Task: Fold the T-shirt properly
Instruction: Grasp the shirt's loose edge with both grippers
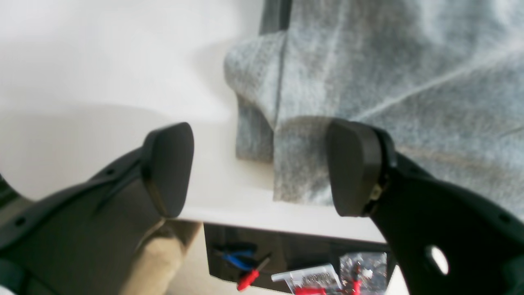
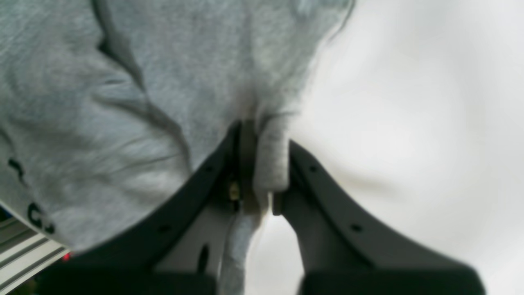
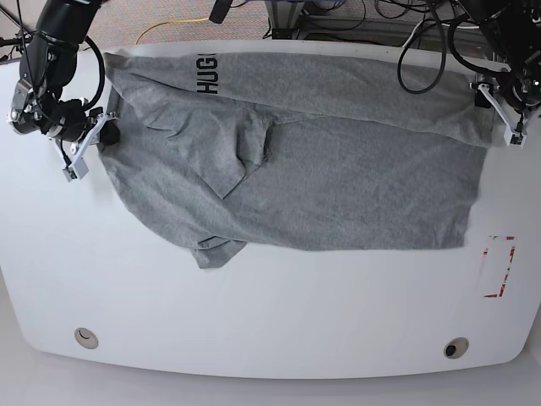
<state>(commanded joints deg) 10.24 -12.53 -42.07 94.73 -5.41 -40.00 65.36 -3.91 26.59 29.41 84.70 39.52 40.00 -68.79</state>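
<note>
i have the right gripper (image 2: 262,164) pinching the t-shirt (image 3: 338,178) hem at the surface's (image 3: 254,321) left edge, the left gripper (image 1: 262,168) with jaws spread beside the opposite edge, so next i'd close it on cloth.

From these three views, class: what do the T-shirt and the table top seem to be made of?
T-shirt: soft knit, likely cotton jersey; its heathered grey fleck, limp creases and matte look suggest this. Table: smooth white board, perhaps laminate or painted wood; it has an even surface with a faint sheen, and the core is unseen.
</note>
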